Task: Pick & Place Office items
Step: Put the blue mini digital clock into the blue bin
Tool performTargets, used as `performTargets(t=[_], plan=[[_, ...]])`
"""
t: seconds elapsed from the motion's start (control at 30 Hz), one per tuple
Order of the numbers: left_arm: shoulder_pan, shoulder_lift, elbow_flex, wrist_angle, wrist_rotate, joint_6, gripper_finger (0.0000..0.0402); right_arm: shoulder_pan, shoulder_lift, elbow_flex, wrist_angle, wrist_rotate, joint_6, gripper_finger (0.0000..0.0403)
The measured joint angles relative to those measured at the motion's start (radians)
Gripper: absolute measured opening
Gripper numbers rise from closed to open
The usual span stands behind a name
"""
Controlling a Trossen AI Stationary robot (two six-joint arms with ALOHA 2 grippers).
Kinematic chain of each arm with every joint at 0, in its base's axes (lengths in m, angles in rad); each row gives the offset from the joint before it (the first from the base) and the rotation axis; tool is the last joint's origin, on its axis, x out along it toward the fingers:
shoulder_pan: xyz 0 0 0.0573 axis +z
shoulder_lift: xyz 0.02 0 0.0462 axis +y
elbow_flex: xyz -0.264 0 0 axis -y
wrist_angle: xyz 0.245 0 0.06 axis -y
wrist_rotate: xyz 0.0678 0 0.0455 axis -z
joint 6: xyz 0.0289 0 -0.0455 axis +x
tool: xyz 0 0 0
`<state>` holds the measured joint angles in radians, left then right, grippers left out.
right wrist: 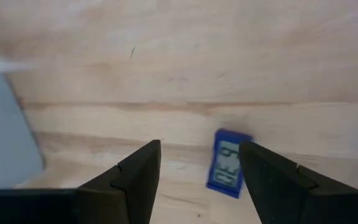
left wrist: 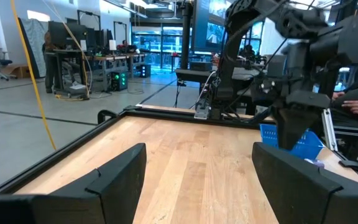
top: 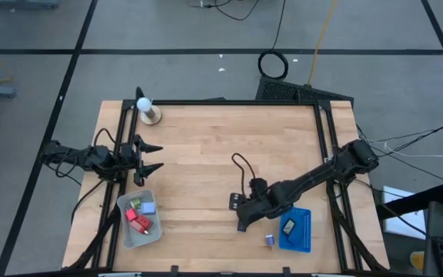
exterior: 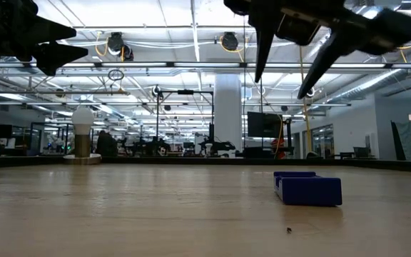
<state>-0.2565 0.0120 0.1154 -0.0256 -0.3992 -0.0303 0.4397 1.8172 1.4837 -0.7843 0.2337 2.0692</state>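
My right gripper (top: pixel 241 225) hangs open above the near middle of the table, raised well clear of it in the low view (exterior: pixel 280 88). Its wrist view (right wrist: pixel 199 146) looks down on a small blue block with printed digits (right wrist: pixel 229 163), lying flat on the wood just ahead of its fingers. A grey tray (top: pixel 138 219) holds red, green-white and light-blue pieces. A blue tray (top: pixel 296 229) holds a black rectangle (top: pixel 288 227). A purple bit (top: pixel 269 240) lies on the table beside the blue tray. My left gripper (top: pixel 160 157) waits open at the left edge.
A white ball on a wooden base (top: pixel 146 108) stands at the far left corner. The grey tray's edge (right wrist: pixel 5 130) shows beside the right gripper's fingers. A black frame rail (top: pixel 229 102) runs round the table. Bare wood fills the middle and far half.
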Motion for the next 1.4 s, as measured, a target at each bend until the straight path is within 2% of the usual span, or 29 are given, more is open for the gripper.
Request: performTargets(t=[0.23,0.37,0.6,0.7,0.83,1.4], plan=[[0.0,0.0,0.0,0.001,0.0,0.0,0.0294,-0.002,0.146,0.231,-0.266,-0.083,0.072,0.0208],[0.0,0.0,0.0,0.0,0.0,0.0,0.0294,-0.002,0.196,0.314,-0.346,-0.114,0.109,0.0208],[0.0,0.0,0.0,0.0,0.0,0.0,0.0294,0.039,0.229,0.344,-0.309,-0.168,0.226,0.0208],[0.0,0.0,0.0,0.0,0.0,0.0,0.0294,0.056,0.271,0.385,-0.315,-0.159,0.265,0.0208],[0.0,0.001,0.0,0.0,0.0,0.0,0.0294,0.055,0.318,0.434,-0.35,-0.157,0.266,0.0208],[0.0,0.001,0.0,0.0,0.0,0.0,0.0294,0.063,0.316,0.406,-0.38,-0.079,0.216,0.0208]])
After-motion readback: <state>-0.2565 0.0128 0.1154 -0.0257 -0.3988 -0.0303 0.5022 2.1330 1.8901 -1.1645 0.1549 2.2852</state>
